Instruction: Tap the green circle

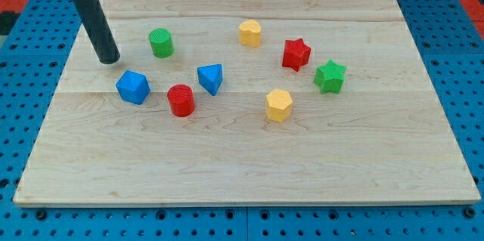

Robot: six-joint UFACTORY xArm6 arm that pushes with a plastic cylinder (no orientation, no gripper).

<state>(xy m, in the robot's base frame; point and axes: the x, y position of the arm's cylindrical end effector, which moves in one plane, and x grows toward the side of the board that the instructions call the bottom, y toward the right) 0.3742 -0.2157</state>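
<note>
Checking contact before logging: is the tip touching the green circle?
No: my tip sits on bare board left of the green circle, a visible gap between them.

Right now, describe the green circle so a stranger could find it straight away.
On the wooden board, look to the upper left, just right of my tip. The green circle is the round upright cylinder there; the only other green block, the green star, is spiky and far right.

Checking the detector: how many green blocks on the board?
2. Green circle at the view's upper left, just right of my tip; green star at the view's right, beside the red star. None look hidden.
</note>
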